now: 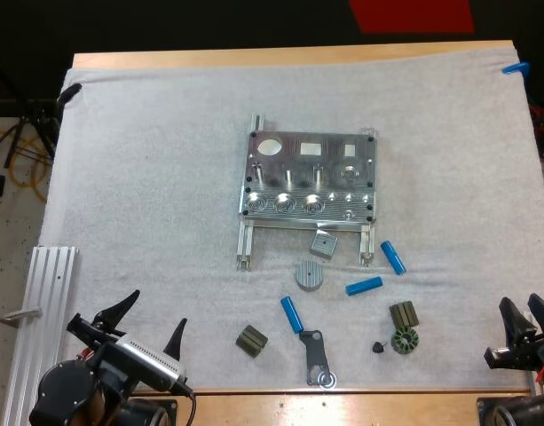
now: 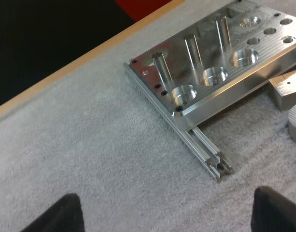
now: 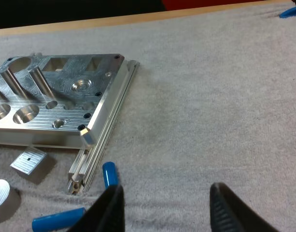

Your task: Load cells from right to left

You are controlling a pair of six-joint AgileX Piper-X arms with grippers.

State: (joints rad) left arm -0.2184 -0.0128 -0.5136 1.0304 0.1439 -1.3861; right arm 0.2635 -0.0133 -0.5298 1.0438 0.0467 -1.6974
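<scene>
Both pincers are open and holding nothing: the left pincer (image 1: 149,323) hangs well back from the fixture (image 1: 309,177) off its near-left corner, and the right pincer (image 1: 526,316) hangs well back off its near-right corner, with their fingers apart and clear of every part. Three blue cells lie loose on the mat on the near side of the fixture: one (image 1: 392,256) just beside its right rail end, one (image 1: 364,286) a little nearer the arms, and one (image 1: 292,314) farther out below the fixture's middle. They look like small smooth hard cylinders, so I judge them light and stiff, but apt to roll and to slip between the fingers; the safest hold is probably across the barrel at mid-length, leaving one end free to enter a bore. The three large bores (image 2: 213,76) along the fixture's near edge appear empty, though their depth cannot be made out. A square block (image 1: 322,243) and a disc (image 1: 310,274) lie near the cells and may crowd an approach. In the right wrist view the closest cell (image 3: 109,174) is partly hidden behind that pincer's own finger, and the fixture's left end is cut off
</scene>
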